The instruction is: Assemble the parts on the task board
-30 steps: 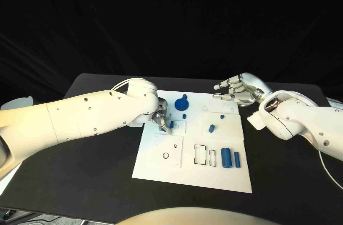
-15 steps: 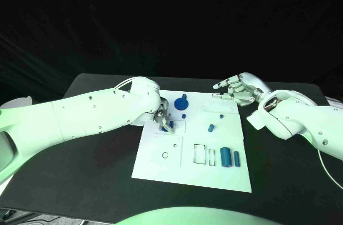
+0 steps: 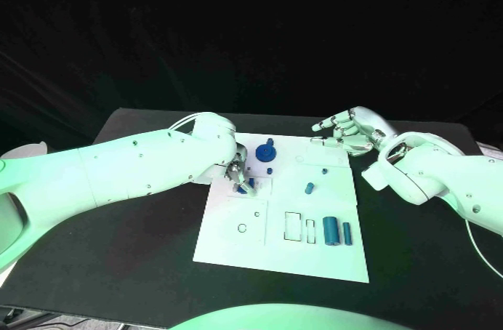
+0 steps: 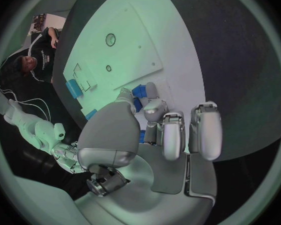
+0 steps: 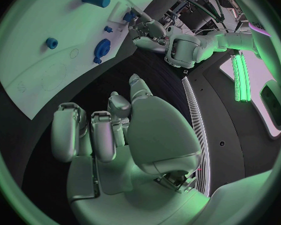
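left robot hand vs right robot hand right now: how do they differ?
The left robot hand is over the task board, pinching a small blue part; the right robot hand holds nothing. Left sits above the board's upper-left area; right hangs by its far right corner, fingers curled. Both are silver, on white arms.

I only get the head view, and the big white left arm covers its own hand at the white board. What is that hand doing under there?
Observer: In the left wrist view, the left hand pinches a small blue part between its thumb and a finger, close over the white task board.
Operator: And the right hand? I only see its back. Is anything in its palm?
Observer: No. In the right wrist view, the right hand holds nothing. Its fingers are loosely apart above the black table, just off the board's edge.
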Available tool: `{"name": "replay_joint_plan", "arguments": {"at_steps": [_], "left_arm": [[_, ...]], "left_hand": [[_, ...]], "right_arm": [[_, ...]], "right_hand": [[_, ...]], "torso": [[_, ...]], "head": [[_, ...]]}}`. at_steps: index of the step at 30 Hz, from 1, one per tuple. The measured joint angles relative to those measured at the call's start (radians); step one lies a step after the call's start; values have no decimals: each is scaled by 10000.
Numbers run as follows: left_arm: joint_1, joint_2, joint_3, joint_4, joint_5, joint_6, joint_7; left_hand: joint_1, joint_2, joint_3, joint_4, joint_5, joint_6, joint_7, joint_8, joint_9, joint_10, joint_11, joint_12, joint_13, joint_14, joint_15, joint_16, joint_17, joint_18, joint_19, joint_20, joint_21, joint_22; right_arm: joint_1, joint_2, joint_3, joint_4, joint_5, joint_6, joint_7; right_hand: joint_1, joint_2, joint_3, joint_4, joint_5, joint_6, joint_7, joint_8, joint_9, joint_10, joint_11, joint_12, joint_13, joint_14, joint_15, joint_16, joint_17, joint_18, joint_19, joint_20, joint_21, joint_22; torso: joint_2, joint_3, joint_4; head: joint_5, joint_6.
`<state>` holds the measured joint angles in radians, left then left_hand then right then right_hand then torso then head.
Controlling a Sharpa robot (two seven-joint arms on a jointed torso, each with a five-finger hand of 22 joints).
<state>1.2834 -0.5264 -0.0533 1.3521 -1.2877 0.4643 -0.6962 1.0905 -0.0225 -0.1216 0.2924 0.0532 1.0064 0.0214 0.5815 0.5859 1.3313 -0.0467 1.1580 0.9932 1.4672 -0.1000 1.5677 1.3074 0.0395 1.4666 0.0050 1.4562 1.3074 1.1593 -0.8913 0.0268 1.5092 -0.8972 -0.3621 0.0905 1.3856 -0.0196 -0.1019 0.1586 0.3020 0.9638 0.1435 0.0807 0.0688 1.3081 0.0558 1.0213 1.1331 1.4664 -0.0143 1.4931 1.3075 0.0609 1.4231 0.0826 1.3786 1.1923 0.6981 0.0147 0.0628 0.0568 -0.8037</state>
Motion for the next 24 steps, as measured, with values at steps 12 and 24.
{"name": "replay_joint_plan", "arguments": {"at_steps": [12, 24], "left_arm": [[10, 71, -1, -86, -30, 106, 4], [23, 72, 7, -58, 60, 84, 30]], "left_hand": [[632, 404, 183, -177, 0, 36, -1, 20, 10, -1, 0, 0, -1, 0, 0, 0, 0, 0, 0, 0, -1, 0], [1826, 523, 1201, -379, 688, -86, 29, -138, -72, -78, -32, -116, -132, -37, -36, 0, -1, 0, 0, 0, -120, -1]], "right_arm": [[0, -1, 0, 1, -1, 5, -2], [0, -1, 0, -2, -1, 24, -5]], "right_hand": [[0, 0, 0, 0, 0, 0, 0, 0, 0, 0, 0, 0, 1, 0, 0, 0, -1, 0, 0, 0, 0, 0], [0, 0, 0, 0, 0, 0, 0, 0, 0, 0, 0, 0, 1, 0, 0, 0, -2, 1, 0, 0, 0, 0]], "torso": [[3, -4, 0], [1, -1, -4]], "head": [[4, -5], [-2, 2]]}}
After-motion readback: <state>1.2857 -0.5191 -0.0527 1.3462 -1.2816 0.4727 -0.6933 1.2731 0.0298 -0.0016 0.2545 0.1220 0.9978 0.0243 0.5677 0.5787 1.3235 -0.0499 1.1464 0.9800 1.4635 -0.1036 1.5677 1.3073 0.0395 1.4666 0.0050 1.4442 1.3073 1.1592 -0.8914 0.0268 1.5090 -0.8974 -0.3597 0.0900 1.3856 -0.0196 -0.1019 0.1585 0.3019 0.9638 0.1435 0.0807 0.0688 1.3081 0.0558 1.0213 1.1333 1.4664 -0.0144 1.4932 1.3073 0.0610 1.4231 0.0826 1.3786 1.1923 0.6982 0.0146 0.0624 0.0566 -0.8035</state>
